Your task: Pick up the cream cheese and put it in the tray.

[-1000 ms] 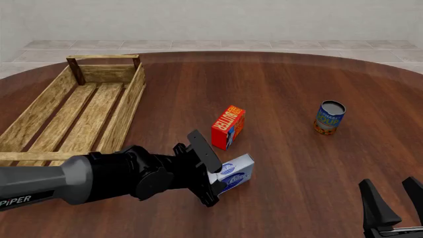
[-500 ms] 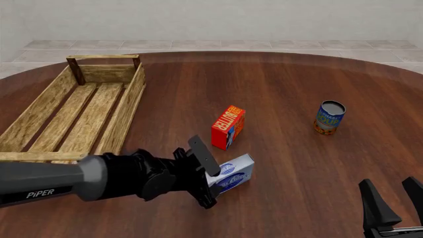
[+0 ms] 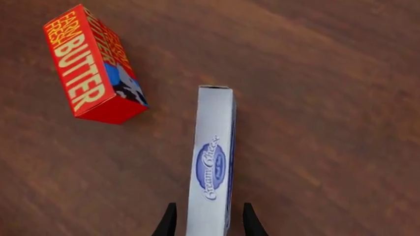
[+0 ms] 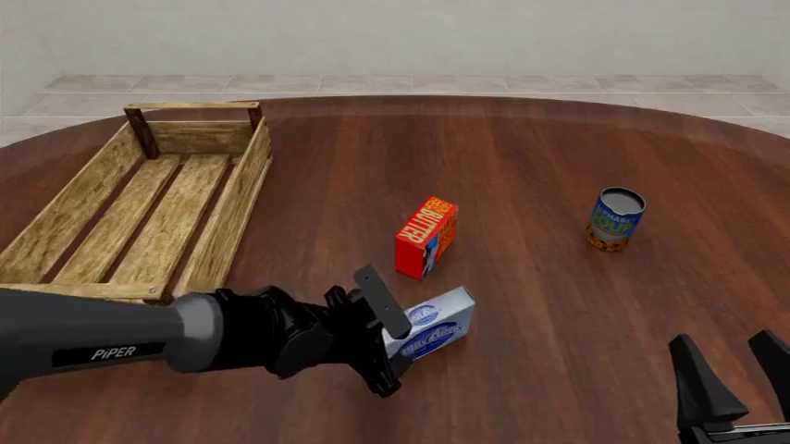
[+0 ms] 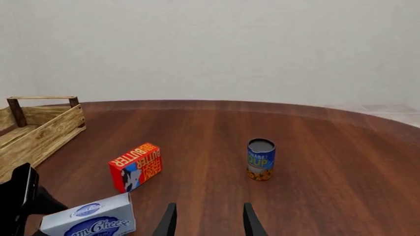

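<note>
Your left gripper straddles pale silvery-white cream cheese box, contact unclear (box's near end hidden); right gripper open, tips cropped.

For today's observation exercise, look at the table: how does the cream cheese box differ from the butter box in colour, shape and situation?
The cream cheese box is pale silvery-white with blue oval logos; the butter box is red-orange with yellow lettering. The cream cheese box looks thinner and longer, the butter box shorter and chunkier. The left gripper has a finger on either side of the cream cheese box; the butter box stands free. Both are rectangular cartons resting on the wooden table.
</note>
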### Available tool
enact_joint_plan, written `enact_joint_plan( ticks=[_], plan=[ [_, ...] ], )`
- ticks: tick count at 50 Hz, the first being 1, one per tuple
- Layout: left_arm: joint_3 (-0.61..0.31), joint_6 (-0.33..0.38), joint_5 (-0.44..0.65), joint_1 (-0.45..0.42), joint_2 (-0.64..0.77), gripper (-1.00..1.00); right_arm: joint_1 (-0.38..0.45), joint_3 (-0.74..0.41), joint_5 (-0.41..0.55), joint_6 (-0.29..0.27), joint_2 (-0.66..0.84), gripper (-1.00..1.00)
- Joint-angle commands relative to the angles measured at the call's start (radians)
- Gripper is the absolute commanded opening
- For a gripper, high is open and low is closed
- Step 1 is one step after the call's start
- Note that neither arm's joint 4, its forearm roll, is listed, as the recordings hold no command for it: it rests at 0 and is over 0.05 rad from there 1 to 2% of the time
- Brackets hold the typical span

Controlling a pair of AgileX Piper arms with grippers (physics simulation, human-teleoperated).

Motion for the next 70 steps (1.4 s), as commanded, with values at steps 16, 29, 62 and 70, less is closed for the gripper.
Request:
enact_joint_plan(
  ticks=[16,29,62,70],
  plan=[
    [0.011,-0.003,-0.026,0.014,0.048,1.00,-0.022,0.000,0.020,0.044,0.000,1.00],
    [0.013,-0.010,-0.019,0.011,0.033,-1.00,-0.022,0.000,0.020,0.044,0.000,1.00],
    [-0.032,-0.031,0.088,0.036,-0.187,-1.00,-0.022,0.000,0.020,0.044,0.000,1.00],
    [-0.030,-0.037,0.108,0.040,-0.229,-1.00,-0.022,0.000,0.020,0.044,0.000,1.00]
  ],
)
